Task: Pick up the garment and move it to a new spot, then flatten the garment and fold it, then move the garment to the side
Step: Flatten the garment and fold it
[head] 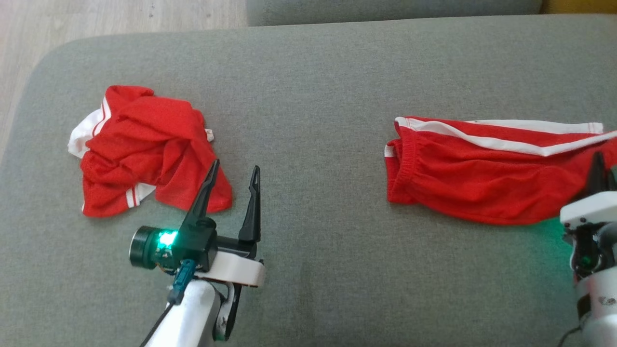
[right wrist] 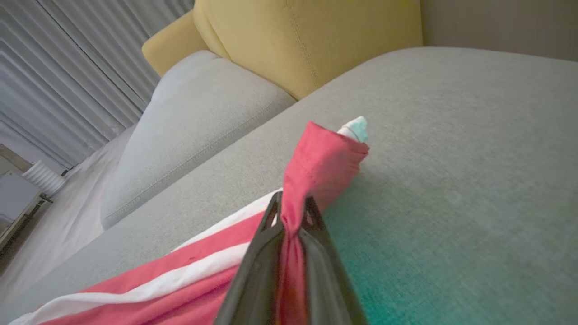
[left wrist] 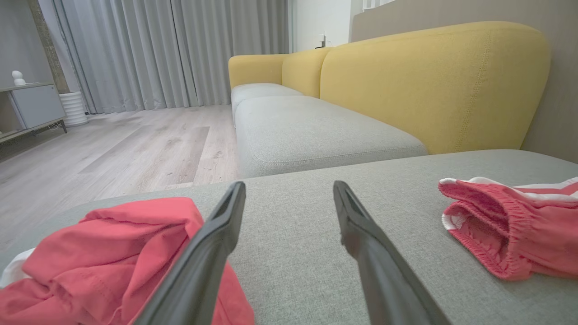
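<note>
The garment [head: 482, 178], red shorts with white side stripes, lies stretched out on the right of the grey cushion [head: 308, 86]. My right gripper [head: 602, 166] is at its right end. In the right wrist view that gripper [right wrist: 292, 201] is shut on a pinched fold of the shorts [right wrist: 323, 158], which bunches up past the fingertips. A second red garment [head: 144, 144] with white trim lies crumpled at the left. My left gripper [head: 235, 166] stands open just right of that heap, nothing between its fingers [left wrist: 216, 239]. Both red garments [left wrist: 113, 243] [left wrist: 510, 230] flank it in the left wrist view.
Bare grey cushion stretches between the two garments. A yellow backrest [left wrist: 429, 81] and another grey seat [left wrist: 307, 131] lie beyond the cushion. Wooden floor [head: 120, 19] borders the cushion's far left edge, with curtains [left wrist: 171, 49] and a low cabinet [left wrist: 31, 108] farther off.
</note>
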{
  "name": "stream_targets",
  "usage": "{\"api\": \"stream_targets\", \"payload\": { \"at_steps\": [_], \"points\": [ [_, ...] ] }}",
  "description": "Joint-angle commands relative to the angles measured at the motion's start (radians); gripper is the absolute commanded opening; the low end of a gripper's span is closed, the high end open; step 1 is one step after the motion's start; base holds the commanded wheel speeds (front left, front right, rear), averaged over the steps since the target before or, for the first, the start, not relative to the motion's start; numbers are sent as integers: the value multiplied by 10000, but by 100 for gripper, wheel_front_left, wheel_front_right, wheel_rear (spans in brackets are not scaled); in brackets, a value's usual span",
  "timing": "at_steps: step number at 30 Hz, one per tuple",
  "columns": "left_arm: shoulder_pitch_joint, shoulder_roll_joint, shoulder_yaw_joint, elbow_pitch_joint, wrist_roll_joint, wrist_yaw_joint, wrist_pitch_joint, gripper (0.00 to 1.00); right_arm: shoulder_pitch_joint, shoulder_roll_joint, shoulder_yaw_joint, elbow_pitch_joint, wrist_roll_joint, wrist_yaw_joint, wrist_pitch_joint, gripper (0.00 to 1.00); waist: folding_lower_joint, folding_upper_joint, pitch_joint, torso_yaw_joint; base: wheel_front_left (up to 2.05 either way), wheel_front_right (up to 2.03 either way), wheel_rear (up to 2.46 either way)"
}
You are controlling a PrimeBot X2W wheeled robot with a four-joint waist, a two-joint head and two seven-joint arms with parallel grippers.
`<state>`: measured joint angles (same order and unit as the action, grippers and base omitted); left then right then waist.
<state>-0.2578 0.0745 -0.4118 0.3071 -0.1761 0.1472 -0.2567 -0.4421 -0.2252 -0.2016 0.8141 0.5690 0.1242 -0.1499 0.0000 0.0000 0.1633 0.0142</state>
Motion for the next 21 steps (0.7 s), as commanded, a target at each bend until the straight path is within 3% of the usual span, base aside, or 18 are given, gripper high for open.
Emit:
{"api": "stream_targets", "payload": {
  "at_steps": [1,8,21],
  "points": [
    [-188,96,435,-284,63,-36,-51,100,-324,-51,246,-428,-102,65,-143,0,0,0,-24,26,0,0,0],
    [-176,65,424,-182,48,-61,-51,100,-579,535,987,-1423,100,65,-149,0,0,0,-307,245,0,0,0],
    [126,97,436,-86,-39,-89,-51,100,-138,1366,3530,-2931,764,65,312,0,0,0,-917,1107,0,0,0]
  ]
}}
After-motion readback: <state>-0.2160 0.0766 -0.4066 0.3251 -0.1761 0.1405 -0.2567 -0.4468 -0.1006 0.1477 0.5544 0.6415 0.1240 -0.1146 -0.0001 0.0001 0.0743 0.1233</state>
